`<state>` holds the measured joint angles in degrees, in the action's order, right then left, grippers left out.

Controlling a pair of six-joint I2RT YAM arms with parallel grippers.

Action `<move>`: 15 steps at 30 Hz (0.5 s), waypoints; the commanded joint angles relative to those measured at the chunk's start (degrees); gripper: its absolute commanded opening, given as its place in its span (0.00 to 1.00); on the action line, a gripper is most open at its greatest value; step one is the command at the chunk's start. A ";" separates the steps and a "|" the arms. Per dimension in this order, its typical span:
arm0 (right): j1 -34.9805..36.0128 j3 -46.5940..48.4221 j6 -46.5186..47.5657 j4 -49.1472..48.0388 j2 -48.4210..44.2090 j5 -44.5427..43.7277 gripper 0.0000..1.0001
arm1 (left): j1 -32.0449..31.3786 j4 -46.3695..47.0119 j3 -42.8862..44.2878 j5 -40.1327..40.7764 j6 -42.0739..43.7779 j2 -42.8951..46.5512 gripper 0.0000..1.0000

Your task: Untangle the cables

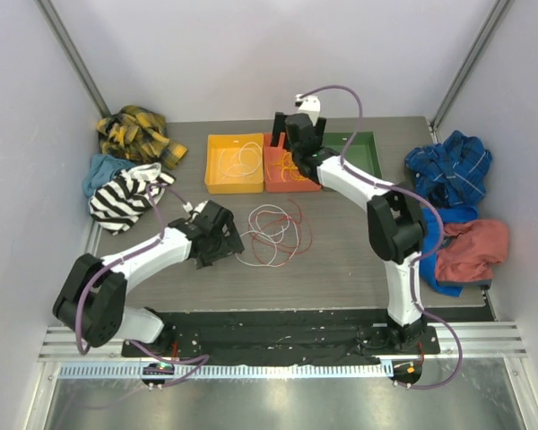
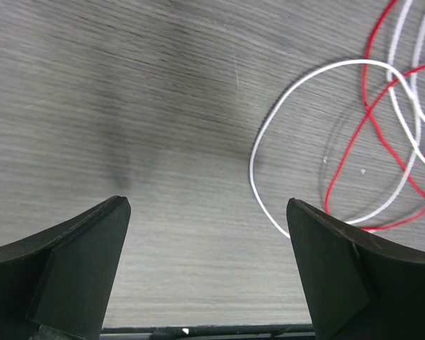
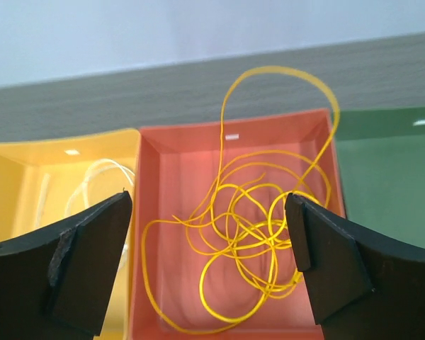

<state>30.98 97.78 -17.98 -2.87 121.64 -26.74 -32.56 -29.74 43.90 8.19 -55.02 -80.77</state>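
Observation:
White and red cables lie in a loose tangle on the grey table, seen close in the left wrist view as a white loop crossed by a red cable. My left gripper stands open at their left side, with the white loop's edge between its fingers. A yellow cable lies heaped in the red bin, one loop sticking up over its back rim. My right gripper hangs open above that bin, holding nothing. Another white cable lies in the yellow bin.
A green bin stands right of the red one. Crumpled clothes lie at the left and right edges of the table. A yellow plaid cloth sits at the back left.

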 commanded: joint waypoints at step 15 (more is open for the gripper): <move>7.86 -46.70 -12.34 -0.12 -58.69 2.22 0.92 | -0.23 8.28 15.06 7.54 10.72 -3.67 0.97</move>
<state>37.01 57.82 -26.28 -7.05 67.44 -27.09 -32.62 -27.44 52.77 12.80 -49.56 -78.94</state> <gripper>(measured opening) 0.928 0.981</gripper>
